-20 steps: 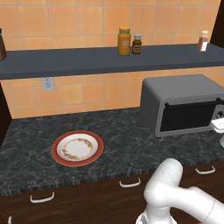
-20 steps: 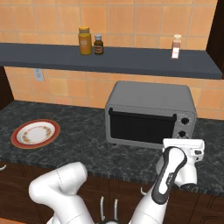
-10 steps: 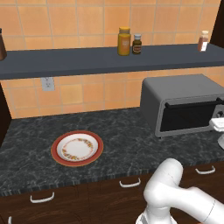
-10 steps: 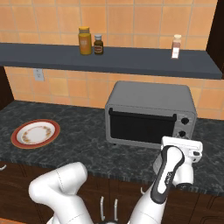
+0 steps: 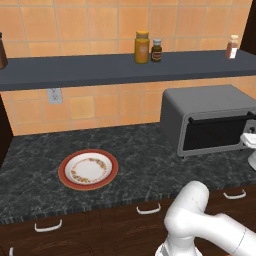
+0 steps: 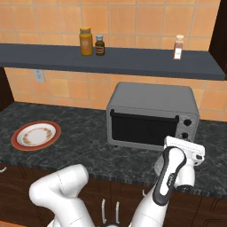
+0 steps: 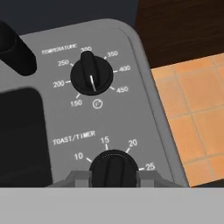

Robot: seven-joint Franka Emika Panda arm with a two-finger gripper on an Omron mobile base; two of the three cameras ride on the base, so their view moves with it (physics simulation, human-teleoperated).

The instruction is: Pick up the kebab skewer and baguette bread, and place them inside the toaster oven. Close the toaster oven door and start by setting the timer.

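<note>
The counter [image 6: 84, 146] is dark speckled stone running under a grey wall shelf [image 6: 133, 60] that carries a few jars. The toaster oven [image 6: 153, 116] sits toward the counter's right end, back near the tiled wall, and the toaster oven door [image 6: 144, 131] stands shut, its bar handle along the top edge. Toward the counter's left end lies a red-rimmed plate [image 5: 88, 169] with nothing on it, so the kebab skewer and baguette bread are presumably inside the oven already.

The hand [image 6: 186, 150] hangs just in front of the oven's right-hand control strip. Seen from the hand, its two finger tips [image 7: 72, 178] flank the lower knob, marked toast/timer [image 7: 113, 168]; they look pressed against its sides, though the contact itself is at the frame's edge and I cannot tell for sure. Above it is the temperature knob [image 7: 91, 75].

The timer knob is small, rigid and probably smooth, so it should be pinched squarely across its raised ridge and turned about its own axis; an off-centre pinch would likely slip.
</note>
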